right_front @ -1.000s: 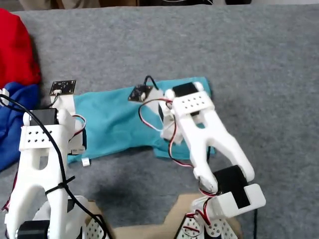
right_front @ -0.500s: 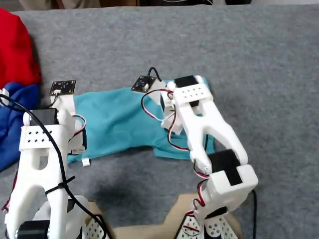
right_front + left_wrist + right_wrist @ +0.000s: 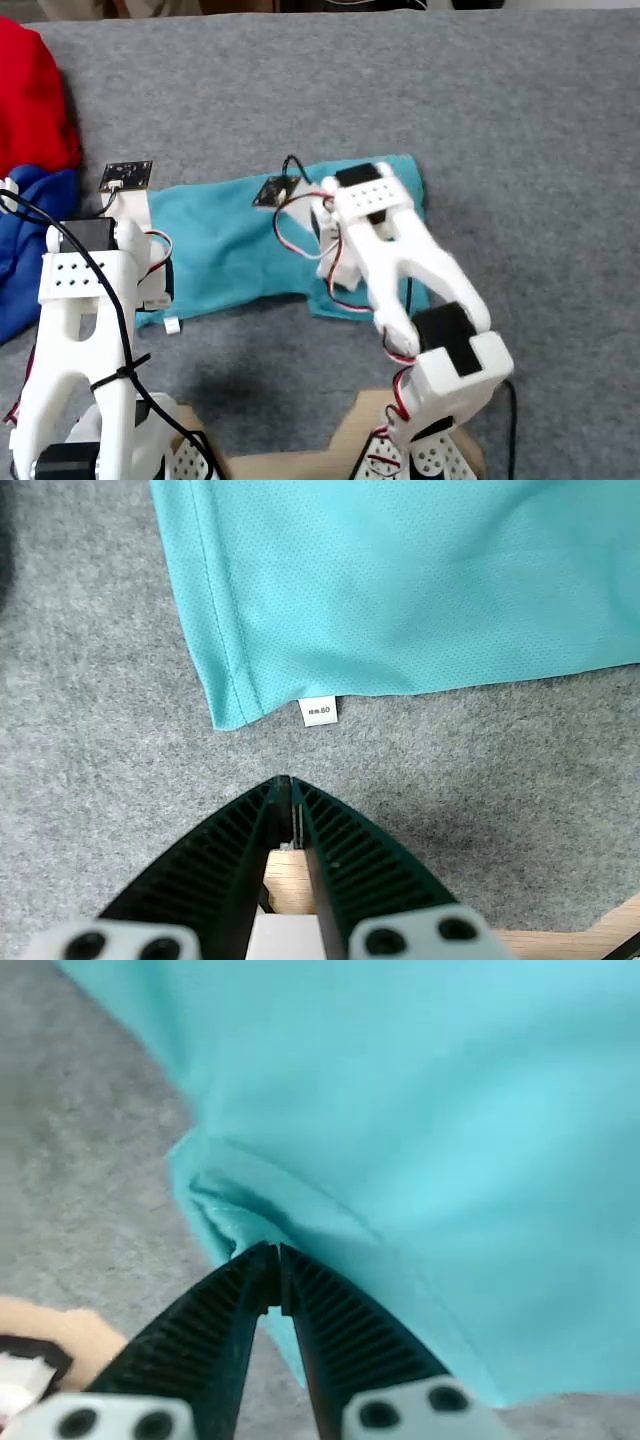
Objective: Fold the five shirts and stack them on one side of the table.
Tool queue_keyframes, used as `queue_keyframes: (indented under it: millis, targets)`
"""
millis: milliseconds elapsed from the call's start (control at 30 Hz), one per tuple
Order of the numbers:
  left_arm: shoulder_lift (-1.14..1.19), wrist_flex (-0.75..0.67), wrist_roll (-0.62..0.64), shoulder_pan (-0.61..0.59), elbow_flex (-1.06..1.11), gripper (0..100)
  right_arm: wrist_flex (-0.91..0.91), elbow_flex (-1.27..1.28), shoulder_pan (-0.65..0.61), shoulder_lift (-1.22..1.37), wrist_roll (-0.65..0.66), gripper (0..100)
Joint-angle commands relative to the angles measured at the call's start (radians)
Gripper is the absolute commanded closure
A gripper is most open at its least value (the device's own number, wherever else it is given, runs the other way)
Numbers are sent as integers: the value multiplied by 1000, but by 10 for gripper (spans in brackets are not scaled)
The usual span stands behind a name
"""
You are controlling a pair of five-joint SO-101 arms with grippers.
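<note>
Teal shirt [image 3: 230, 240], a fine mesh knit with a stitched hem, lies spread flat on the grey felt table [image 3: 520, 120]. A small white label [image 3: 319, 711] projects from the hem just ahead of the left jaws; its print is too small to read. Left jaws: ribbed, black, tips together, empty, over bare felt just short of the hem. Right jaws: tips closed on a puckered fold at the shirt's edge. Well to the outer side of the left jaws, a red shirt [image 3: 35, 100] and a blue shirt [image 3: 30, 240] lie bunched, adjoining.
</note>
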Motion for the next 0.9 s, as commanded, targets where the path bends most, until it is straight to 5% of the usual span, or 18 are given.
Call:
queue_keyframes:
  millis: [0,433,867]
  targets:
    - [-22,-11,-8,2,0,980,-8,65,-27,-108,3,979]
    - [-22,-12,-8,8,0,980,-8,248,-122,-280,9,979]
    - [-22,-11,-8,3,0,980,-14,268,-76,-289,86,934]
